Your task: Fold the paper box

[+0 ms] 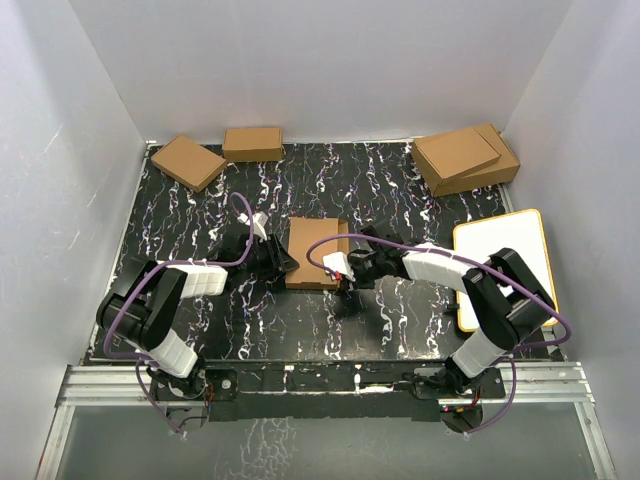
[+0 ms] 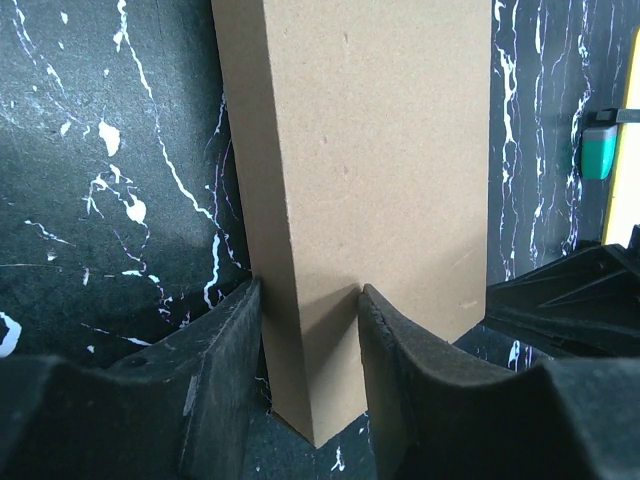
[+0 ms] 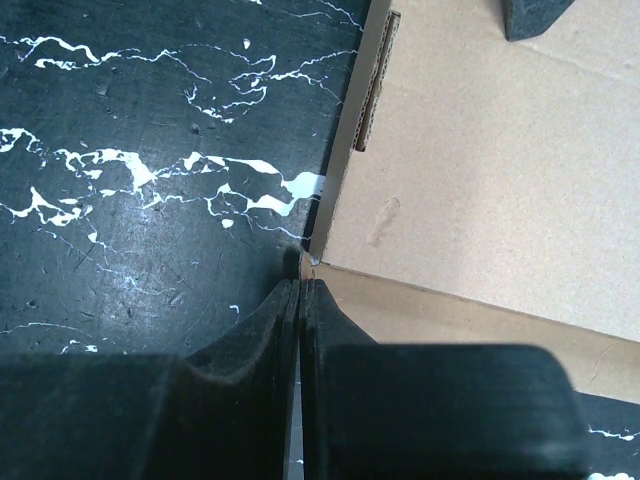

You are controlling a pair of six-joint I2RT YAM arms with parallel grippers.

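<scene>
The paper box [image 1: 318, 250] lies flat and closed on the dark marbled tabletop [image 1: 400, 200], directly between the two pincers. The left pincer [image 2: 310, 292] has one near corner of it between its jaws. In the left wrist view, one black finger [image 2: 225, 370] sits against the box's narrow side wall and the other [image 2: 400, 380] against the broad face, so the pincer is clamped on the cardboard. The rest of the box stretches away ahead of its fingers.

The right pincer [image 3: 301, 285] is closed with a thin cardboard edge of the box between the fingers. Its tips touch the box's corner at the tabletop, just where a side wall meets the lid — the cut corrugated edge shows just ahead of the tips.

Well beyond the left pincer, near the far wall, two small brown boxes [image 1: 188, 161] [image 1: 252, 143] lie side by side. Far beyond the right pincer sit two larger stacked boxes [image 1: 465, 158]. A white board with a yellow rim [image 1: 500, 262] lies on that pincer's outer side, beside its arm.
</scene>
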